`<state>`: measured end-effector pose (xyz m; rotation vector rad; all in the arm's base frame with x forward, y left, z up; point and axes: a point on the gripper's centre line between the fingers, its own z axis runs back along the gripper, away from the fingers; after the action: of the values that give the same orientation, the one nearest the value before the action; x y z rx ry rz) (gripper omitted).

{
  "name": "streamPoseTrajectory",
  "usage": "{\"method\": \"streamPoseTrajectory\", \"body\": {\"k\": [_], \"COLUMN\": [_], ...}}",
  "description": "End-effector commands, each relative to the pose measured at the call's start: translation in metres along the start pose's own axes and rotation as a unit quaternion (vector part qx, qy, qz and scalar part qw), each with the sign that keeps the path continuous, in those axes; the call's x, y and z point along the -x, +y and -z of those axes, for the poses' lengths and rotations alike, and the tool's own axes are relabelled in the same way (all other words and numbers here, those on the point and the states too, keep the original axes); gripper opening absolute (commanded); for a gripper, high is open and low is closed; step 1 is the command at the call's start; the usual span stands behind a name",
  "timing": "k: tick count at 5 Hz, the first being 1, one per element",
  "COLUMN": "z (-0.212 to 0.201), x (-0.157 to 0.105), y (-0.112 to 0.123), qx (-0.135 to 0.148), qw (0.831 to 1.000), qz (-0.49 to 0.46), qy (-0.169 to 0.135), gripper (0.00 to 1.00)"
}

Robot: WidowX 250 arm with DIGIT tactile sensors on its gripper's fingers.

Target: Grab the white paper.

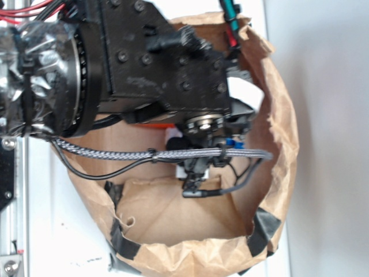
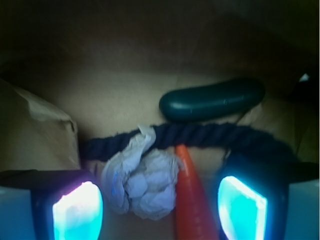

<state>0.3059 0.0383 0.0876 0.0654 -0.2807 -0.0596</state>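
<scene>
Wrist view, nearest first. Claw point(image 2: 160, 207) spread wide, one glowing pad point(image 2: 77, 212) at lower left, the other at lower right, nothing clamped between them. White paper point(image 2: 141, 182) lying in the gap between the pads, nearer the left one, crumpled and wrinkled, not visibly touched by either pad. Orange carrot point(image 2: 192, 200) just beside the paper on its right, touching or nearly touching it, narrow tip pointing away from the camera, wider end running out of frame at the bottom. Dark blue rope point(image 2: 210, 135) stretched across the floor just behind paper and carrot, with the top of the paper overlapping it. Dark green cucumber-shaped toy point(image 2: 212, 100) lying beyond the rope, right of centre, long side roughly parallel to the rope. Brown bag floor and wall point(image 2: 45, 130) behind and to the left, upper part in shadow.

Exterior view. Black arm point(image 1: 144, 63) reaching into the open brown paper bag point(image 1: 282, 144), hiding most of the contents. Small white patch and an orange strip visible under the arm; too hidden to tell apart further. Braided cable point(image 1: 144, 154) crossing the bag mouth. Black tape point(image 1: 262, 231) on the bag rim at the lower corners.
</scene>
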Motion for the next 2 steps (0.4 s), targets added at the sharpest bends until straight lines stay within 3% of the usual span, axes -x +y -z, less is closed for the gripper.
{"method": "streamPoseTrajectory", "body": {"k": [1, 2], "z": [-0.0051, 0.0028], "x": [-0.0008, -0.0041], "y": [-0.0103, -0.0145], "qx": [-0.032, -0.044], "qw": [0.996, 0.997], "qz": [0.039, 0.038], "qy": [-0.067, -0.057], "gripper": [1.0, 1.0]}}
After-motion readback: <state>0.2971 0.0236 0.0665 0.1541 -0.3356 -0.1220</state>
